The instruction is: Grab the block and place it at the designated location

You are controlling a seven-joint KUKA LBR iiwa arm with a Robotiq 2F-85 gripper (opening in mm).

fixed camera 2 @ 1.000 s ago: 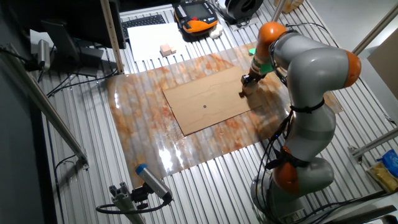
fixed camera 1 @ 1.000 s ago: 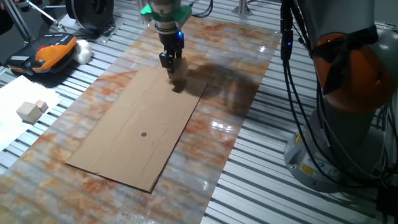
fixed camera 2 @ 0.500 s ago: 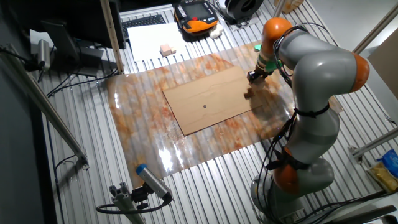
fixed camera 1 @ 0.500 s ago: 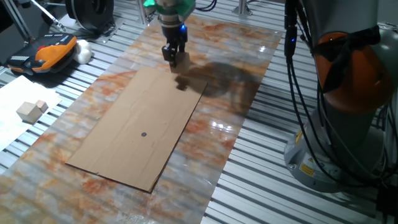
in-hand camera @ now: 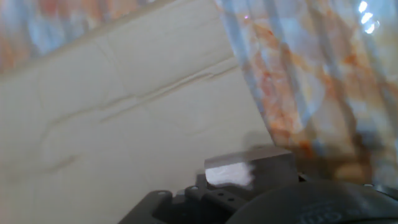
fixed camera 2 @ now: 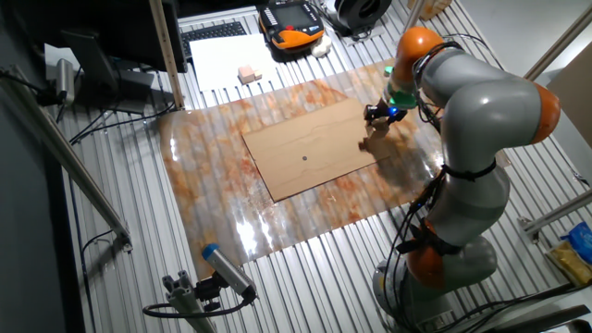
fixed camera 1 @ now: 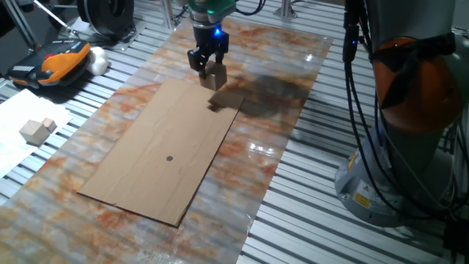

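Note:
My gripper (fixed camera 1: 210, 67) is shut on the block (fixed camera 1: 215, 74), a small light-tan wooden cube, and holds it in the air over the far right corner of the brown cardboard sheet (fixed camera 1: 146, 176). Its shadow falls on that corner. The designated location is a small dark dot (fixed camera 1: 169, 158) near the sheet's middle, well to the near left of the gripper. In the other fixed view the gripper (fixed camera 2: 383, 114) is at the sheet's right corner and the dot (fixed camera 2: 304, 158) is at the sheet's centre. The hand view shows the block (in-hand camera: 249, 167) between the jaws above the cardboard (in-hand camera: 124, 112).
Two paler wooden blocks (fixed camera 1: 37, 130) lie on white paper at the left. An orange and black pendant (fixed camera 1: 55, 62) and a white ball (fixed camera 1: 97, 60) lie at the far left. The robot's base (fixed camera 1: 399, 117) and cables stand at the right.
The gripper has risen from the cardboard's far right corner with the block in it and moved slightly to the right.

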